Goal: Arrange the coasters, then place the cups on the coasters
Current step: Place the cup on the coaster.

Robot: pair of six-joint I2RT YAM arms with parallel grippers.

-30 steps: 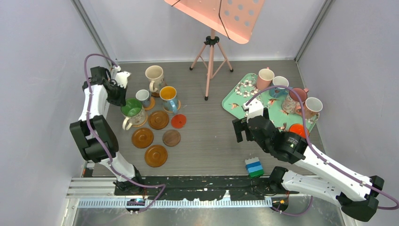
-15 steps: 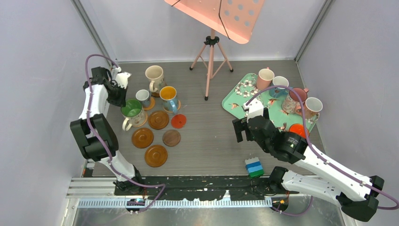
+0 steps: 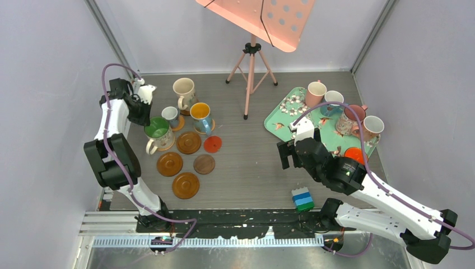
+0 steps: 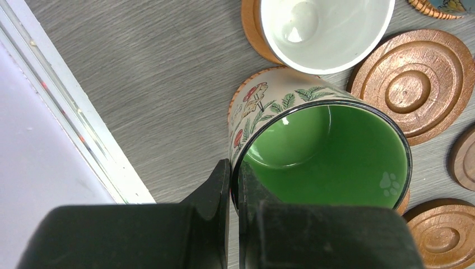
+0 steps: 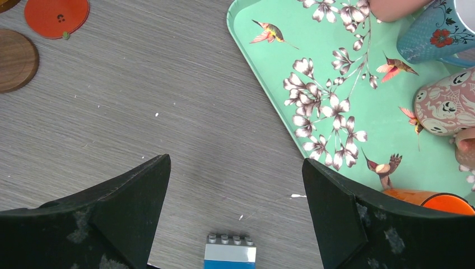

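Left gripper (image 4: pixel 235 168): jaws clamped on the wall of the green-lined mug (image 4: pixel 327 148), which sits over a coaster (image 4: pixel 240 94) near the left edge of the table (image 3: pixel 246 157). Right gripper (image 5: pixel 235 190): jaws wide apart, empty. Risk: pulling away before release would tip the mug or drag it off the coaster.

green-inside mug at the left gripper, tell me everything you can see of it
The green-lined mug looks ceramic: cream outside with painted mushrooms and fern sprigs, glossy green inside with a small paw print, dark rim. It stands empty on a tan coaster, cream handle toward the arm bases in the top view. The left gripper is shut on its rim, one finger inside, one outside.
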